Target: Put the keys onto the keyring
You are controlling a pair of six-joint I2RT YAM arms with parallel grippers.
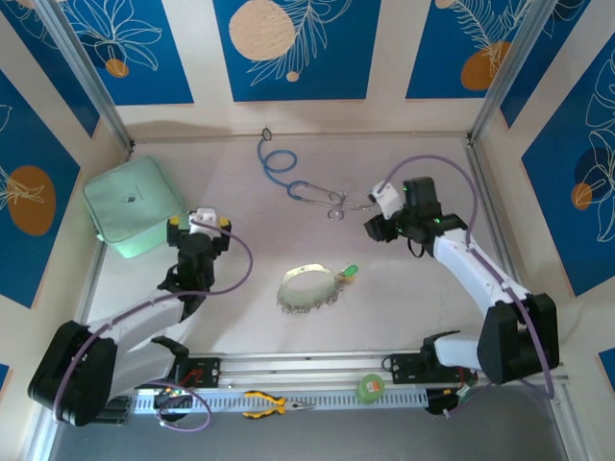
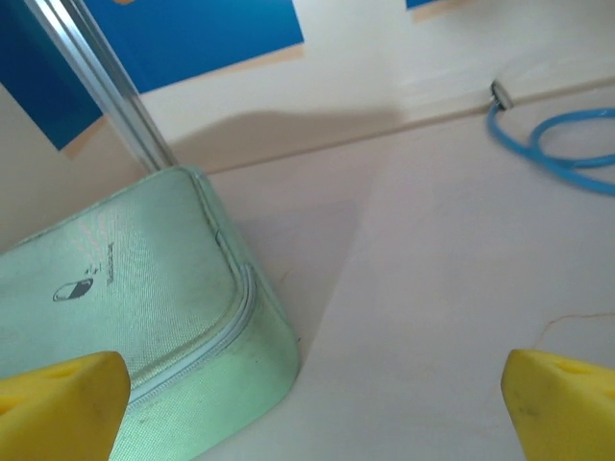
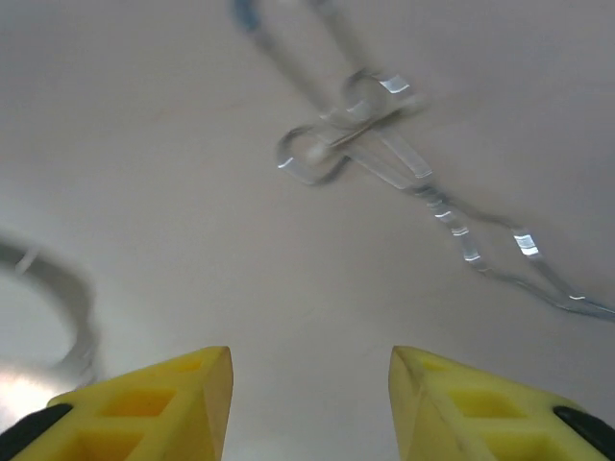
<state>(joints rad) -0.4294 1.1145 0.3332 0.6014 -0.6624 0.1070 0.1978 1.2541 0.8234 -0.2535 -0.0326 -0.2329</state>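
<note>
Lying mid-table from above, the keyring (image 1: 306, 288) had a green-headed key (image 1: 349, 272) touching its right edge. The left gripper (image 1: 199, 224) stood left of it and the right gripper (image 1: 373, 216) beyond-right. Left wrist: jaws wide apart, empty. Right wrist: jaws parted, empty.

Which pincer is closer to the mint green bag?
The left pincer: it sits just beside the mint green bag. The right pincer is far across the table, by the stethoscope.
</note>
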